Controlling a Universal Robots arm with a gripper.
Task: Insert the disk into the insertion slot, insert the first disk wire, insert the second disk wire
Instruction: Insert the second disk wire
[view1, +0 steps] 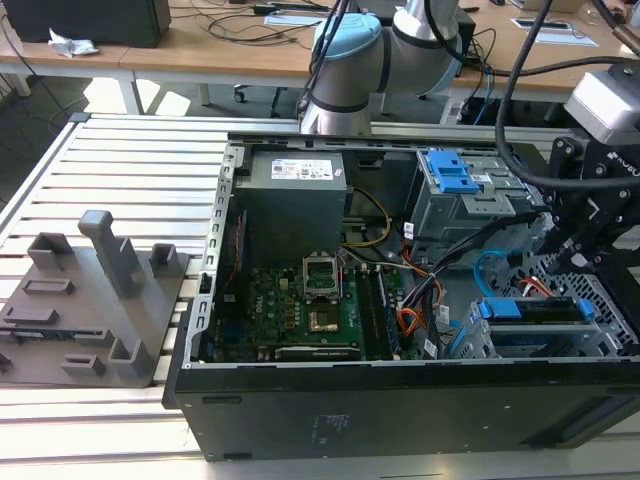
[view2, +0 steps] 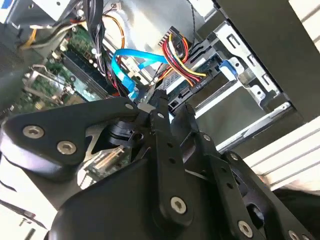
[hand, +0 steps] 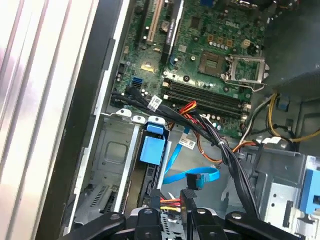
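I count one open black computer case (view1: 400, 420) on one table of pale metal slats (view1: 130, 170), with one grey plastic fixture block (view1: 100, 300) beside it at the exterior view's left. Inside the case there is one flat dark disk in a bright blue plastic carrier (view1: 530, 312). It sits inside the one grey perforated sheet-metal cage (view1: 608, 310). One larger grey bay with a blue latch (view1: 448, 170) stands behind it.

There are two cable runs near me: one flat blue ribbon cable (view2: 132, 55) and one bundle of red, yellow and black wires (view2: 175, 52).

In the second wrist view my single black pincer (view2: 174, 105) is part open, with a gap between the tips. It hangs over the cage, close to the blue cable's plug (hand: 197, 181). Nothing is pinched.
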